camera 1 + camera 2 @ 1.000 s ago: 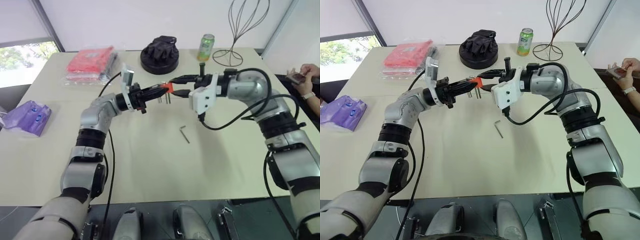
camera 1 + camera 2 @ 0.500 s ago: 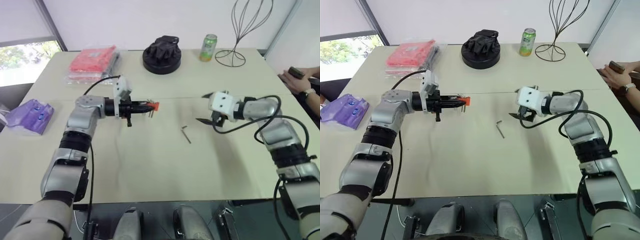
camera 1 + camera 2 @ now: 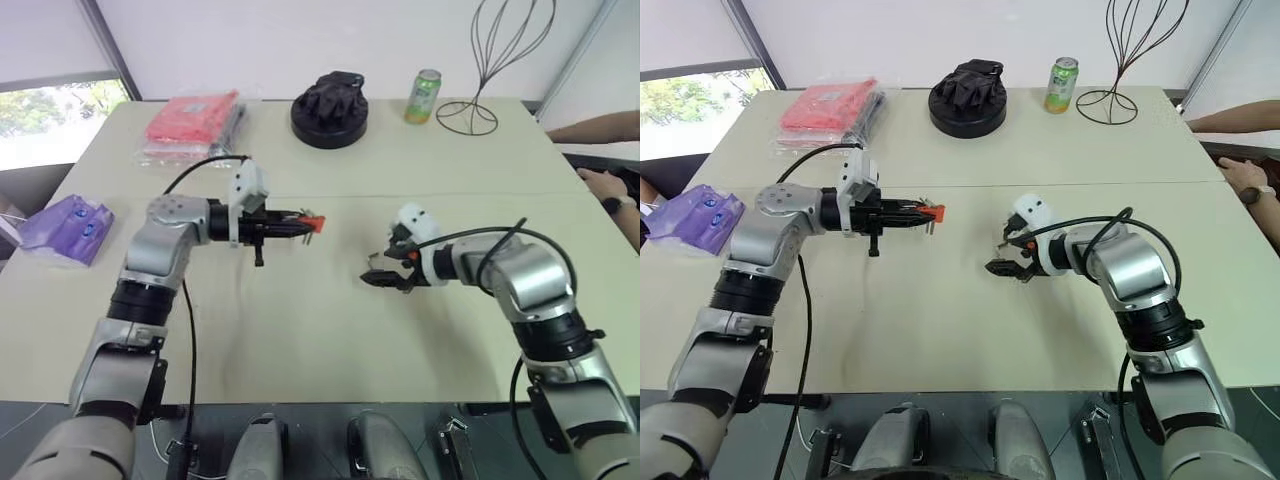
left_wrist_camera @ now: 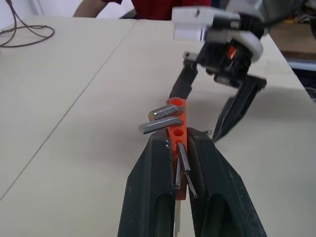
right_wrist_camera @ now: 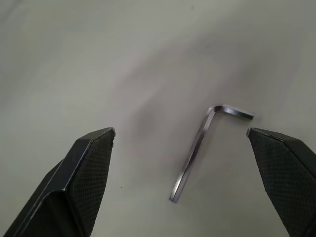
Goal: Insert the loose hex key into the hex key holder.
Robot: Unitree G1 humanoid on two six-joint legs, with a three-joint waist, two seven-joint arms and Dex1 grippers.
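Observation:
My left gripper (image 3: 293, 225) is shut on the hex key holder (image 3: 312, 221), a small orange-red block held level above the table. In the left wrist view the hex key holder (image 4: 177, 129) sticks out between my fingers (image 4: 157, 173), with short metal keys poking from it. The loose hex key (image 5: 193, 150), a thin dark L-shaped rod, lies flat on the table. My right gripper (image 5: 180, 131) is open, low over the table, with one finger on each side of the key and neither touching it. From the head, the right gripper (image 3: 381, 270) sits right of the holder.
Along the far side of the table (image 3: 300, 350) stand a red packet in clear plastic (image 3: 190, 125), a black round object (image 3: 330, 105), a green can (image 3: 423, 95) and a wire stand (image 3: 480, 80). A purple bag (image 3: 68, 225) lies at the left edge. A person's arm (image 3: 600, 125) reaches in at right.
My right gripper left the holder, opened wide and dropped to the table over the loose hex key. My left gripper drew the holder back to the left and a little lower.

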